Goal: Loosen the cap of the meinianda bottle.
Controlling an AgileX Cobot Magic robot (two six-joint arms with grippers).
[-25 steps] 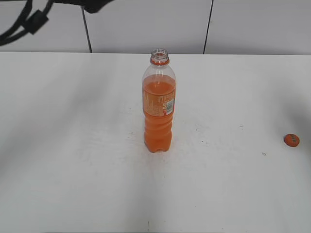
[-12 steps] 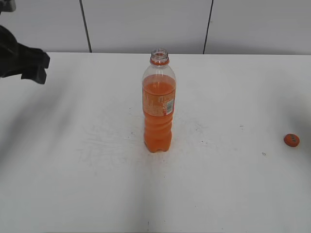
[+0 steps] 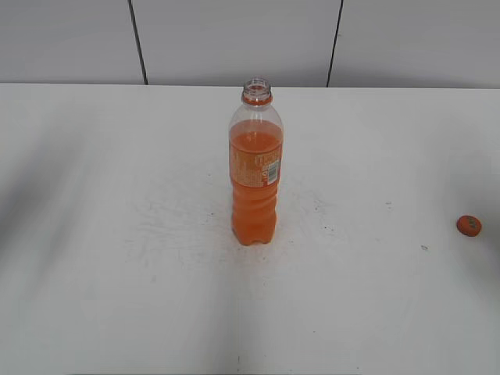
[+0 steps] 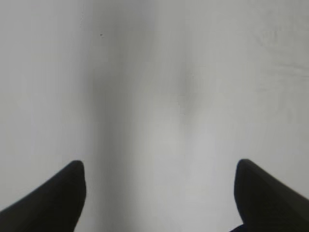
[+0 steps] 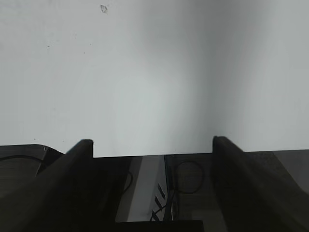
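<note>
The meinianda bottle stands upright in the middle of the white table, with orange drink, an orange label and an orange neck ring; its mouth is open with no cap on it. The orange cap lies flat on the table far to the right. Neither gripper shows in the exterior view. My left gripper is open and empty over bare tabletop. My right gripper is open and empty, over the table's edge.
The white table carries faint scuff marks around the bottle. A grey panelled wall runs behind the table. In the right wrist view the table's edge shows, with dark floor and cables below.
The dark left arm seen at the upper left in the earlier frames has moved out of the exterior view. The bottle and the cap have not moved.
</note>
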